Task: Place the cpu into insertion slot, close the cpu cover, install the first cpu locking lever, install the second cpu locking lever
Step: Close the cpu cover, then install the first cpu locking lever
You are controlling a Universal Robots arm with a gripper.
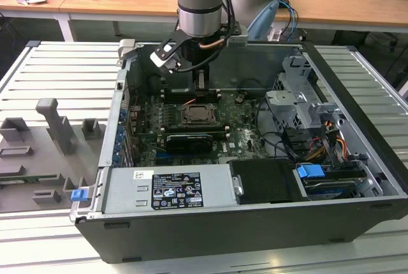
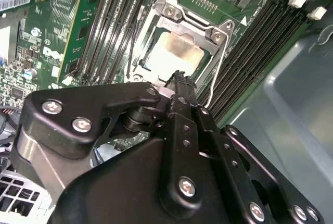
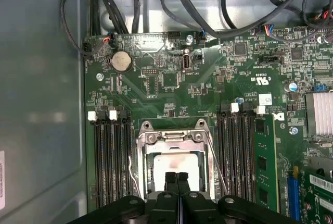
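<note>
One cpu [image 3: 174, 162], one cpu cover [image 3: 171, 137], one pincer [image 3: 177, 176]

The cpu [image 3: 174, 162] is coloured pale silvery-grey, the cpu cover [image 3: 171, 136] silver, the circuit board [image 3: 208, 94] green, the gripper [image 3: 177, 176] black.

One cpu [image 3: 174, 164], one cpu cover [image 3: 171, 137], seemingly two wire levers [image 3: 216, 161].

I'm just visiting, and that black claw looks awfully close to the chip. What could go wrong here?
The gripper hangs shut right over the cpu; pressing down could scratch its metal top. A sideways slip might bend the thin wire lever or knock the memory slots close by.
</note>
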